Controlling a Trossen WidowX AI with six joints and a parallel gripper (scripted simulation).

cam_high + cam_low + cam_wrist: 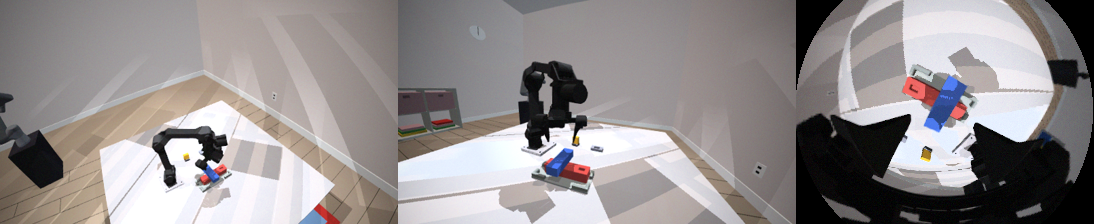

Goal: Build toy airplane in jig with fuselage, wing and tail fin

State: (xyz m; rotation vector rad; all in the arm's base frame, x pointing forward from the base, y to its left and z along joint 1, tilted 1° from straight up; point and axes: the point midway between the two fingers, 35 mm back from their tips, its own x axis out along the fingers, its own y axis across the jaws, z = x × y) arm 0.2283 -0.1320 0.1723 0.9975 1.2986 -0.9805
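The red fuselage (217, 172) (574, 173) (928, 94) lies in the grey-green jig (564, 183) (938, 78). The blue wing (212, 174) (560, 163) (948, 105) lies crosswise on top of it; its tab is hidden, so how far down it sits cannot be told. The socket near the fuselage's other end shows empty. The yellow tail fin (186, 156) (576, 140) (926, 155) stands on the table, apart from the jig, on the arm's side. My gripper (561, 141) (943, 121) is wide open and empty, above the wing and clear of it.
A small grey slotted block (597, 148) (904, 139) lies on the table beyond the jig, not far from the tail fin. The arm's white base plate (544, 151) (963, 145) is on the table to one side of the tail fin.
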